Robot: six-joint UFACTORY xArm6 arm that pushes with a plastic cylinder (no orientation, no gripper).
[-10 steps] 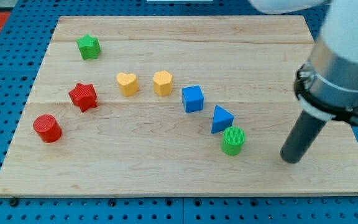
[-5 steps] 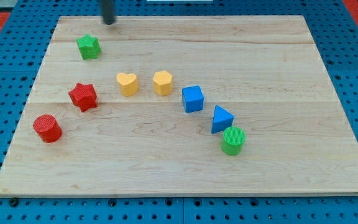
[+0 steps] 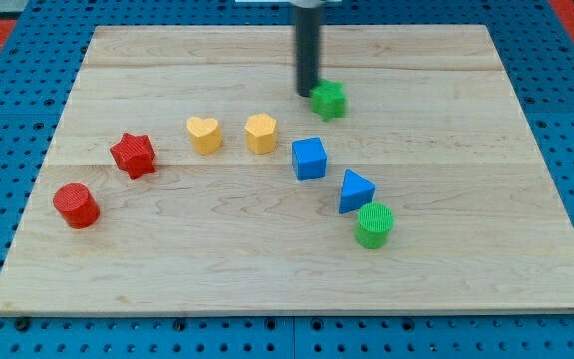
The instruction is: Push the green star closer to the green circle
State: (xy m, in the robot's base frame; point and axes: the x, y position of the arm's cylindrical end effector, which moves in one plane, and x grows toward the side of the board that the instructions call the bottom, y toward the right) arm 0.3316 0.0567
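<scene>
The green star (image 3: 329,99) lies on the wooden board (image 3: 466,279), right of the board's middle near the view's top. My tip (image 3: 308,94) touches the star's left side. The green circle (image 3: 374,224) stands lower down, toward the view's bottom right, well below the star. A blue triangle (image 3: 355,190) and a blue cube (image 3: 309,158) lie between the star and the circle.
A yellow heart (image 3: 204,134) and a yellow hexagon (image 3: 261,132) sit left of the blue cube. A red star (image 3: 133,154) and a red cylinder (image 3: 76,205) lie at the view's left.
The green star has moved from the board's upper left far to the right. My tip has moved from the top left to the star's left side.
</scene>
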